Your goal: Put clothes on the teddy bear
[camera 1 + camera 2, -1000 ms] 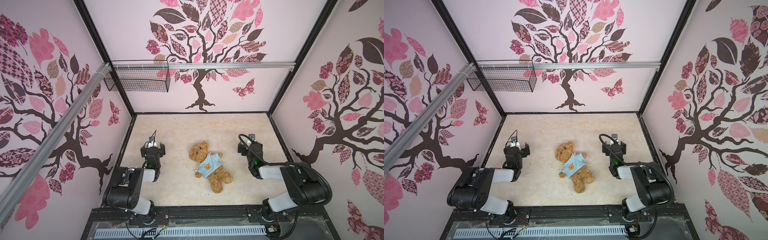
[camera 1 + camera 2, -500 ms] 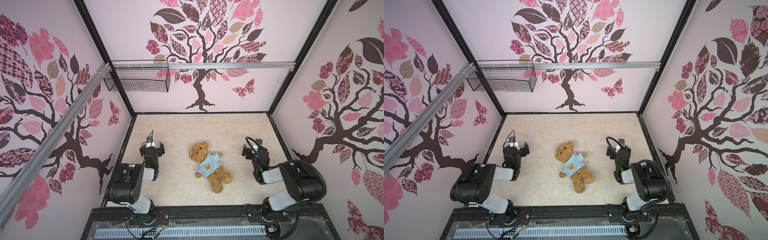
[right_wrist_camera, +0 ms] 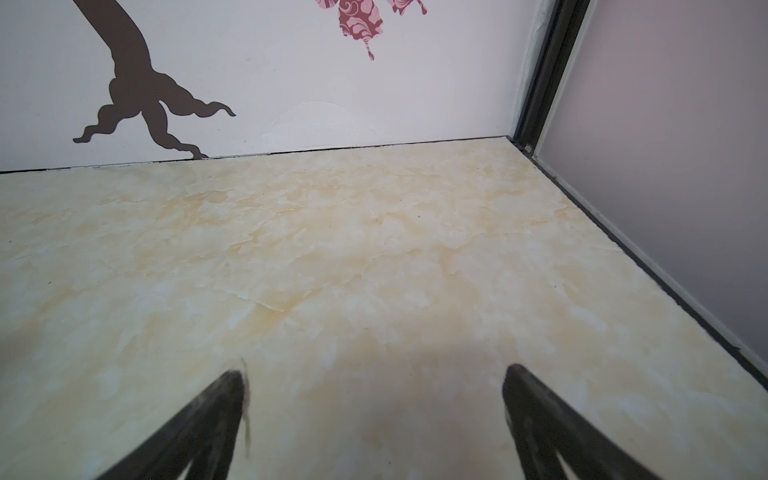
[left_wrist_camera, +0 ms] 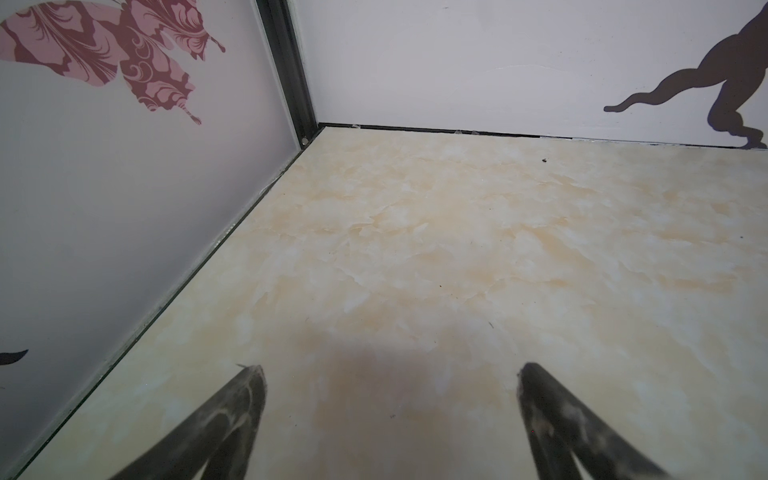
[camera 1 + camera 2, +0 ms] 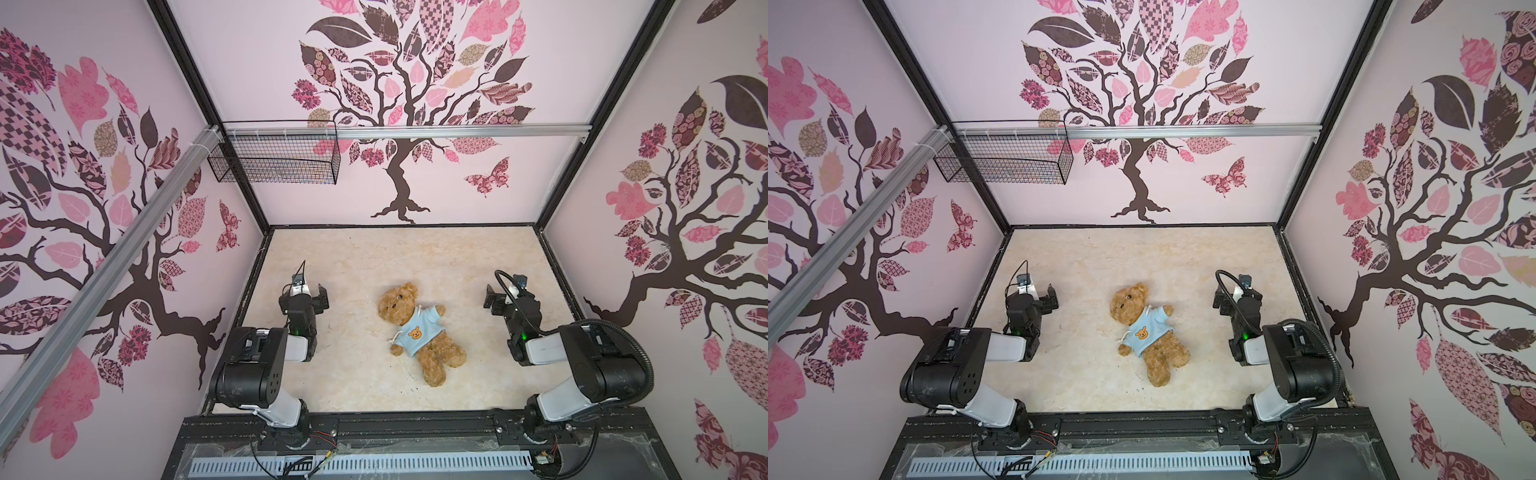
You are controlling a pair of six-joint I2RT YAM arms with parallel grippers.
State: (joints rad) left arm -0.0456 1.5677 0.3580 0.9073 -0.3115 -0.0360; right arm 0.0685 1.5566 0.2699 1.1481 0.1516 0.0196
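- The teddy bear [image 5: 397, 305] [image 5: 1128, 305], wearing a light-blue shirt [image 5: 417, 330], is seen only in both top views, lying mid-table [image 5: 374, 257] between the arms.
- In the wrist views, only table is shown between the wide-spread jaws of the left end effector [image 4: 390, 374] and the right end effector [image 3: 374, 374].

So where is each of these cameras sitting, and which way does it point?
Top views: twin cameras high above the front edge, looking down on the table, the teddy bear in its blue shirt, the left arm and right arm.
Left wrist: on the left arm, low, facing the back-left corner; only the tips of the open left tool show.
Right wrist: on the right arm, facing the back-right corner; only the tips of the open right tool.
Shared: both wrist views catch the painted tree trunk; neither sees the bear.
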